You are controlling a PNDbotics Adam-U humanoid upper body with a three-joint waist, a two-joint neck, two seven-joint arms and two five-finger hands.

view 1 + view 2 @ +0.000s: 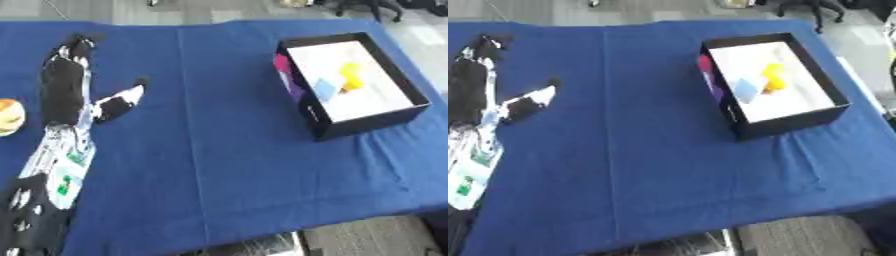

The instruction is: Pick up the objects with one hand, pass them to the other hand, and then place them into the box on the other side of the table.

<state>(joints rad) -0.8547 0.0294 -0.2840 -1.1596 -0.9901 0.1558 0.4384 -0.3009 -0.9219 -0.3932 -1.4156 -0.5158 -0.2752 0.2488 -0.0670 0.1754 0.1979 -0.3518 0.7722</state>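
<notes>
My left hand (65,85) lies out over the left part of the blue table (219,150), fingers pointing away and bent to the right at their ends, thumb (122,99) spread to the right; it is open and holds nothing. Just left of the hand's wrist, at the picture's edge, sits a round orange and tan object (9,116), partly cut off. On the right stands a black box (367,122) with a white floor. Inside it lie a yellow object (350,75) and a light blue one (325,90); there is pink (282,64) on the outside of its left wall. My right hand shows in neither view.
A crease runs down the blue cloth between hand and box. The table's front edge (262,235) is close, with grey floor below. Beyond the far edge there is floor and some dark shapes.
</notes>
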